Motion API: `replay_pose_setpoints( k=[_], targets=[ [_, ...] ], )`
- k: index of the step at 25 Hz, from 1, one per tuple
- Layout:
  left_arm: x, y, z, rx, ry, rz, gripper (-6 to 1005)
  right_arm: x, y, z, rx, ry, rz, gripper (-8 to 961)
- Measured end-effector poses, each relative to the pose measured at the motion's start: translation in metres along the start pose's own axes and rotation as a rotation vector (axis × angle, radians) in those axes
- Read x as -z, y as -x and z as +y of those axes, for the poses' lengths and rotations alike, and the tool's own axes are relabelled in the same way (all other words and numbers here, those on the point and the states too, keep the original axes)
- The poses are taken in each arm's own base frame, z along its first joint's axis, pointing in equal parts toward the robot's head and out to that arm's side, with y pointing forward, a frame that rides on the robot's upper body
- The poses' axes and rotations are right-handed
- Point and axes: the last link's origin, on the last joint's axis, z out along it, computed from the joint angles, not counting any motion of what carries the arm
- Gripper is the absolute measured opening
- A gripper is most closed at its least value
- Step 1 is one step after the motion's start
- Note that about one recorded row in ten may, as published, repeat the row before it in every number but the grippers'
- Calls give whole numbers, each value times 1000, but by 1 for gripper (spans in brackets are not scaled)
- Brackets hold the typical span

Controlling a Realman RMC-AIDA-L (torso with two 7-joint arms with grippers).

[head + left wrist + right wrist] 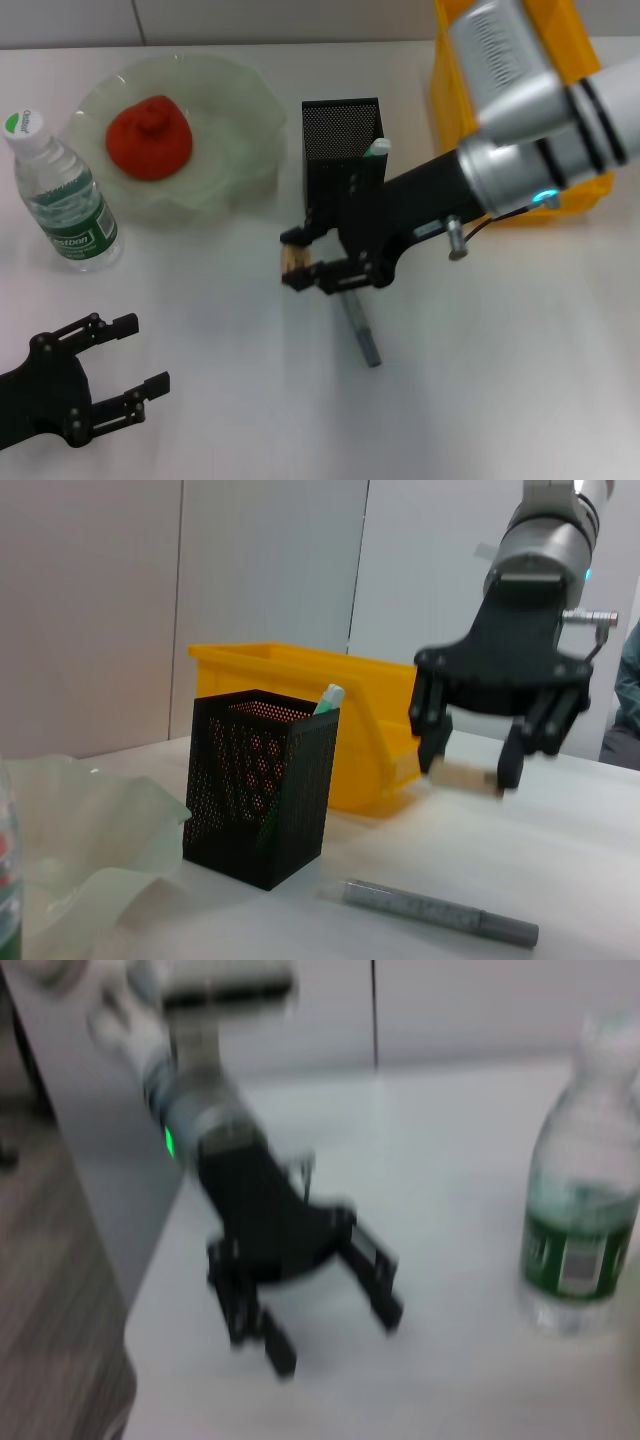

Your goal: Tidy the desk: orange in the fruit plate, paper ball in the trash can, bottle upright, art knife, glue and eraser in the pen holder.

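Just off the pen holder point(341, 140) at its 7 o'clock, right gripper point(310, 262) raised above the table point(500, 380), fingers clamped on the eraser point(462, 775); grey art knife point(359, 327) lying below it; left gripper point(125, 372) parked at 8 o'clock, fingers apart.

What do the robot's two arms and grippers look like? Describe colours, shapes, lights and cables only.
The right arm is a thick silver-grey cylinder with black rings, a small blue-green light and a thin cable near its wrist. Its right gripper is matte black with slim linked fingers. The left gripper is the same black linkage design; its arm shows a green light.
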Motion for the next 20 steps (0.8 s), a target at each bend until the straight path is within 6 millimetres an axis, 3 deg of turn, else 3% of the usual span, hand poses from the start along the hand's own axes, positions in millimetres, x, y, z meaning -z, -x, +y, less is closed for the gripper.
replay_pose_setpoints(
  k=[7, 20],
  targets=[
    [0, 0, 0, 1, -3, 2, 775, 34, -5, -8, -56, -112, -167, 398],
    [0, 0, -1, 6, -15, 2, 774, 72, -12, -23, -61, -286, -266, 398]
  ],
)
